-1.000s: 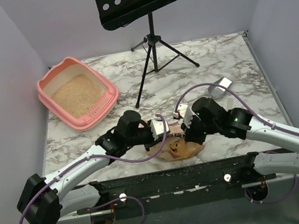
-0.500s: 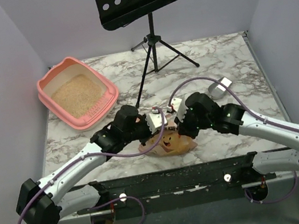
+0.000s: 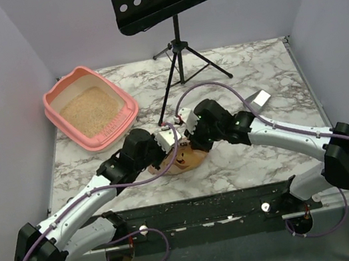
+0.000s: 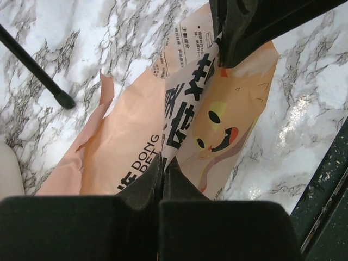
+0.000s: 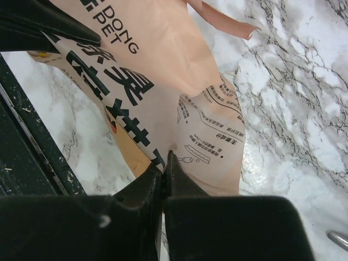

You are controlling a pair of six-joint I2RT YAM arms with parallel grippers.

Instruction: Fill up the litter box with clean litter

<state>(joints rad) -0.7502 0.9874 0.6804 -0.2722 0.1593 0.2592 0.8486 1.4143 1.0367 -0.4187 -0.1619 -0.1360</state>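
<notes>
Though blurred overhead, bag [image 4: 234, 109] lettering crisp.

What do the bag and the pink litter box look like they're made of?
bag: thin paper or matte printed film, hard to tell which; it creases sharply and hangs limp.
litter box: likely moulded plastic, smooth with a slight sheen; salmon rim with cream inner walls, rounded corners, raised rim.

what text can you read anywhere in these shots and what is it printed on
"DONG PET", black capitals on the crinkled orange-tan paper bag; whatever precedes DONG is cut off.
large black Chinese characters across the same bag: creased and partly hidden, not readable whole.
small black Chinese print block on the bag: too small to read.
No legible text on anything else.
</notes>
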